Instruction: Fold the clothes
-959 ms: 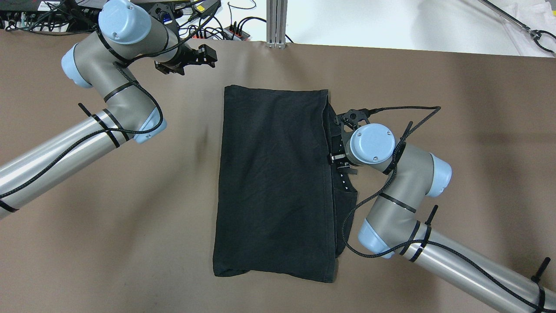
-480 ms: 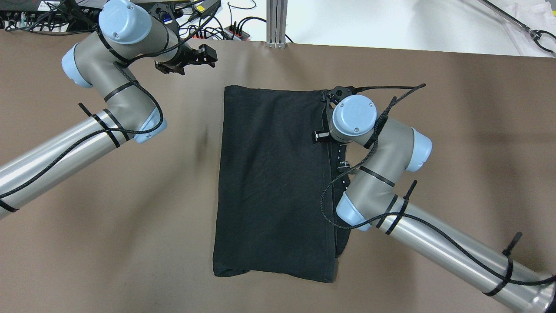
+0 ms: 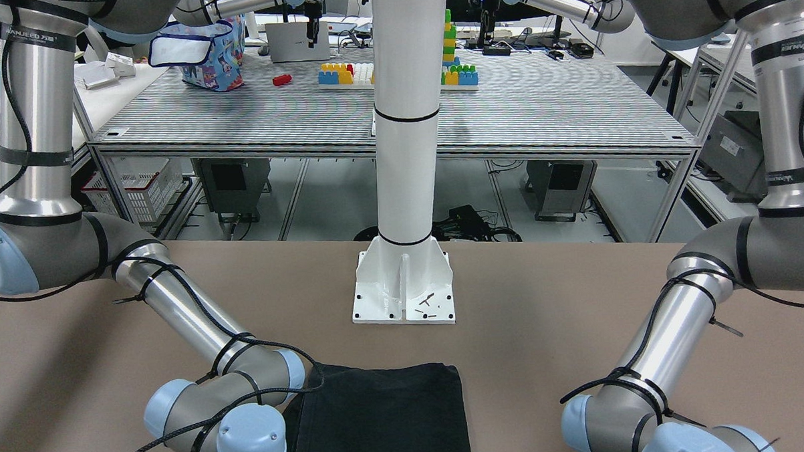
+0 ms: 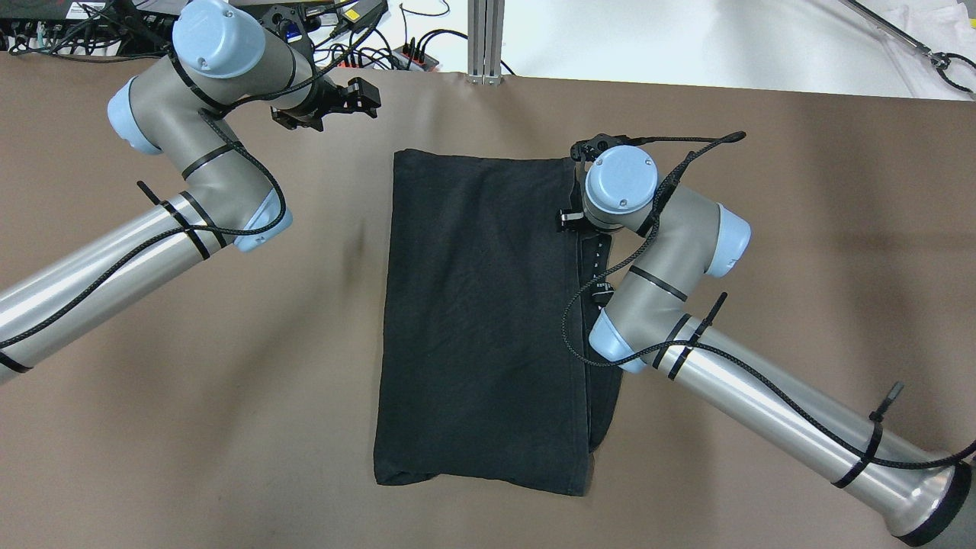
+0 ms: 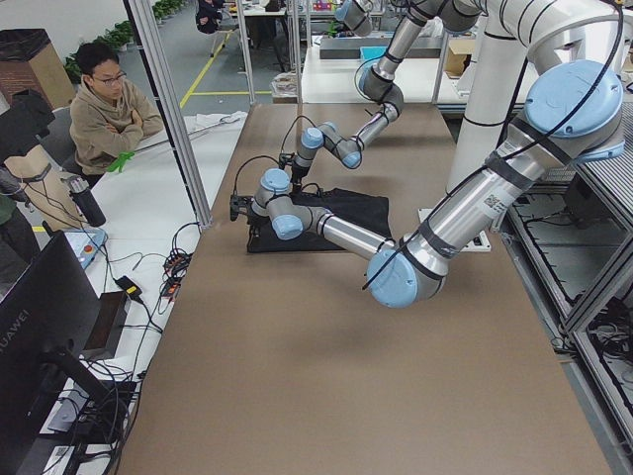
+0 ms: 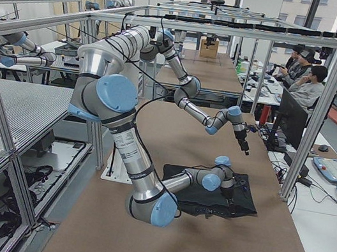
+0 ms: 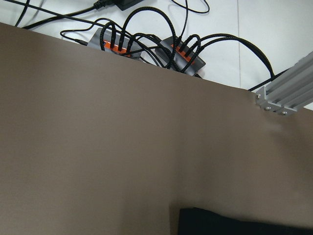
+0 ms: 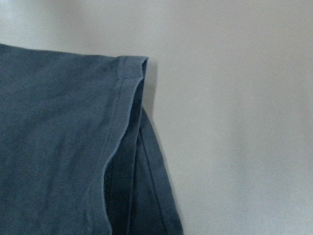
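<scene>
Over the garment (image 4: 480,305) corner, bent right arm (image 4: 671,252) points down; claw (image 4: 598,142) state: cannot tell.

Links: bare silver tubes on the left arm (image 4: 91,274) and the right arm (image 4: 770,415).
Joints: rounded grey housings with black rings at the seams.
Caps: pale blue discs (image 4: 619,181), small screws near the rim.
Cables: a black braided cable (image 4: 679,139) runs along each arm, strapped on by black cable ties (image 4: 865,450).
Markings: white lettering on a black band (image 3: 37,34).
Tool: the left gripper (image 4: 366,97) is black and boxy.
</scene>
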`<act>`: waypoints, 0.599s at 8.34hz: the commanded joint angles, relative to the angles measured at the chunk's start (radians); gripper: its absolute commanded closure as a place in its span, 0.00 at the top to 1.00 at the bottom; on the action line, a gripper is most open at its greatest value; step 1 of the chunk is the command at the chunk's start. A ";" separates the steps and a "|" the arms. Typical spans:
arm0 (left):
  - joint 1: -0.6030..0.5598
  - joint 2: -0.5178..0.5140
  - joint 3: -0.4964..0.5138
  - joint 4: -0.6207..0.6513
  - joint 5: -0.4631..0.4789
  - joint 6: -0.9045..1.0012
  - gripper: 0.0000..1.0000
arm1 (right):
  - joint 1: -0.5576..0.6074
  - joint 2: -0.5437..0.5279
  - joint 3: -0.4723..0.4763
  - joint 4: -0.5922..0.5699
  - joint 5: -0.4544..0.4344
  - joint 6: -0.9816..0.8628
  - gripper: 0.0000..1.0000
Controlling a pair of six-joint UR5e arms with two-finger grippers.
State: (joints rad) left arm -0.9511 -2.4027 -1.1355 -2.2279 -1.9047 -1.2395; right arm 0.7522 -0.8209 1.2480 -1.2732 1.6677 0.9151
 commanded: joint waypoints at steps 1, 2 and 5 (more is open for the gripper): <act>0.000 0.004 -0.015 0.001 0.003 -0.011 1.00 | 0.032 -0.038 -0.006 0.057 0.048 0.008 0.95; 0.002 0.001 -0.018 -0.001 0.003 -0.021 1.00 | 0.027 -0.044 0.093 0.023 0.097 0.080 0.95; 0.005 0.002 -0.030 0.005 0.001 -0.034 1.00 | -0.116 -0.277 0.513 -0.063 0.110 0.500 0.95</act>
State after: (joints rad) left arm -0.9486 -2.3999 -1.1600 -2.2262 -1.9028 -1.2688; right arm 0.7549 -0.9691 1.5296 -1.3053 1.7758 1.1952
